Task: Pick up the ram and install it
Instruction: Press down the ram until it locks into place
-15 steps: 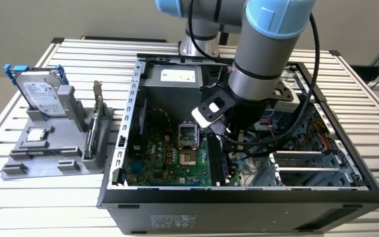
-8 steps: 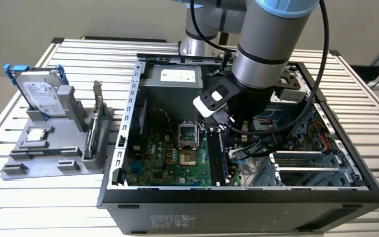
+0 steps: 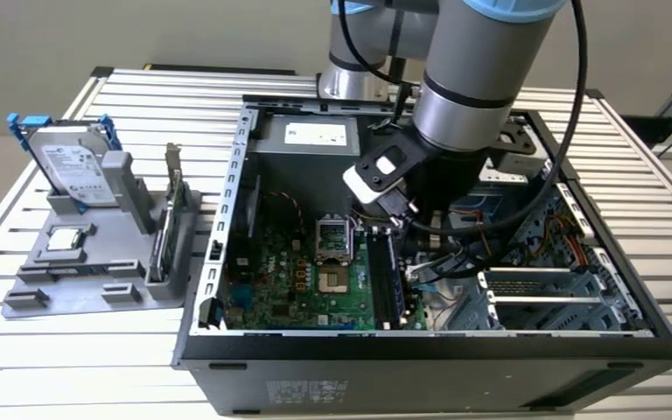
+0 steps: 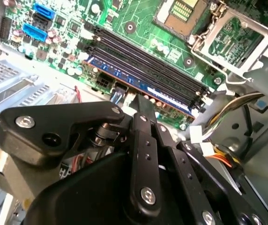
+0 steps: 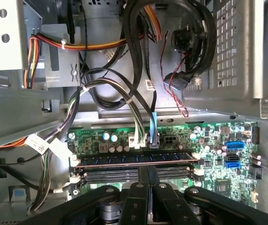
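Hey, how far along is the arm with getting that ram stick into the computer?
Far along, it seems. The ram already lies in a memory slot on the motherboard, off the parts stand. The gripper sits just above the slots beside it. Whether the stick is fully latched can't be judged from these views.

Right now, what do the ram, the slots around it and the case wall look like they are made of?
The ram: blue-green circuit board, matt, with small black chips in a row. The empty slots beside it: black moulded plastic, by their dull even look. The case wall: bare grey sheet metal, perforated and folded. The gripper above the slots looks like black anodised metal or plastic; I cannot tell which.
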Available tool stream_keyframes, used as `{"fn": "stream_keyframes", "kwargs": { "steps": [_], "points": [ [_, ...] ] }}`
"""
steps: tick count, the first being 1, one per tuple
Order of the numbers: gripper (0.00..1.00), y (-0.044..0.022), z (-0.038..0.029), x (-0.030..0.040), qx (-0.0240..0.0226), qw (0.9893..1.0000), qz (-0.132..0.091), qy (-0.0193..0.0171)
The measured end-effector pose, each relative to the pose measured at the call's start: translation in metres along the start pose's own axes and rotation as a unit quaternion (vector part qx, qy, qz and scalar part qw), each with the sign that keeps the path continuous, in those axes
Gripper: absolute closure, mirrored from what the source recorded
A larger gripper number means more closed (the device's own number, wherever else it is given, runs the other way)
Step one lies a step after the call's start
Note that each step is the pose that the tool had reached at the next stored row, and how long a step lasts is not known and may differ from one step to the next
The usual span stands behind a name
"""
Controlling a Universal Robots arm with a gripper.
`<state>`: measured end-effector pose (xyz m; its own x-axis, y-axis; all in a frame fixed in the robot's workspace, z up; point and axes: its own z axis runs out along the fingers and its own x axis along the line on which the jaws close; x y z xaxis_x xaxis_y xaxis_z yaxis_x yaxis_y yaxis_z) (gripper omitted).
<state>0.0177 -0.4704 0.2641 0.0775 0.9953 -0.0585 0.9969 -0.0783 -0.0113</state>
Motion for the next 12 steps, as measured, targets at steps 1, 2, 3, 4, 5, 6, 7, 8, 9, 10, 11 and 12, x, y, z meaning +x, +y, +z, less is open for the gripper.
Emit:
{"fn": "stream_keyframes", "kwargs": {
  "steps": [1, 2, 3, 4, 5, 6, 7, 8, 9, 10, 11, 12],
  "points": [
    [1.0, 0.0, -0.0018, -0.0001, 0.0, 1.0, 0.0, -0.0001],
    [1.0, 0.0, -0.0042, -0.0003, 0.0, 1.0, 0.0, 0.0],
    [1.0, -0.0001, -0.0066, -0.0004, 0.0, 1.0, 0.0, 0.0],
    [1.0, -0.0001, -0.0079, -0.0005, 0.0, 1.0, 0.0, 0.0],
    [1.0, -0.0001, -0.0095, -0.0005, 0.0, 1.0, 0.0, 0.0001],
    [1.0, -0.0001, -0.0117, -0.0007, 0.0, 1.0, 0.0, 0.0],
    [1.0, -0.0002, -0.0133, -0.0008, 0.0, 1.0, 0.0, 0.0001],
    [1.0, -0.0002, -0.0142, -0.0008, 0.0, 1.0, 0.0, 0.0],
    [1.0, -0.0002, -0.0141, -0.0008, 0.0, 1.0, 0.0, 0.0001],
    [1.0, -0.0002, -0.0141, -0.0008, 0.0, 1.0, 0.0, 0.0002],
    [1.0, -0.0002, -0.0141, -0.0008, 0.0, 1.0, 0.0, 0.0002],
    [1.0, -0.0002, -0.0142, -0.0008, 0.0, 1.0, 0.0, 0.0002]
  ]
}}
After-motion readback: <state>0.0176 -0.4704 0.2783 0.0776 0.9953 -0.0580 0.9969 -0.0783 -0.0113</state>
